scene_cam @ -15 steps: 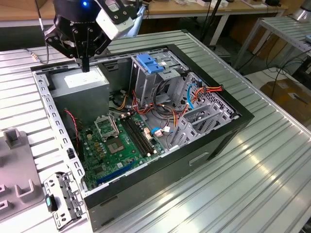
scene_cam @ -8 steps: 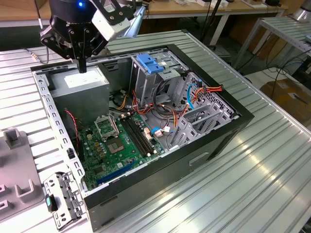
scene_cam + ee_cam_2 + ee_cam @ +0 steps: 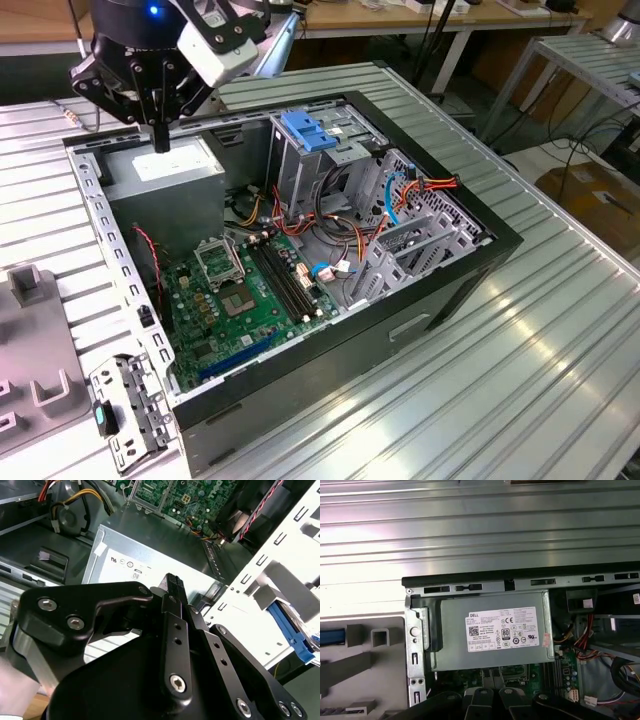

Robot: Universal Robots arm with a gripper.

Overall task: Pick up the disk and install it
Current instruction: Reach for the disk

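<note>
Observed from above: the gripper (image 3: pixel 160 138) hangs over the rear corner of the open computer case (image 3: pixel 400 335), directly above the grey power supply box (image 3: pixel 165 172). Its fingers are pressed together with nothing between them. The disk (image 3: pixel 330 636) has not been picked up. It lies outside the case in the grey fixture (image 3: pixel 40 345) at the exterior view's left. Both wrist views catch a strip of blue there, which I take to be one of its side rails. The drive's body is cut off or hidden, so I cannot report its exact seating. Assessment: a rigid metal unit, moderately heavy for its bulk, with smooth faces and sensitive to knocks. The soundest hold is across the two long edges at the plastic rails, near mid-length, so it does not tip.
</note>
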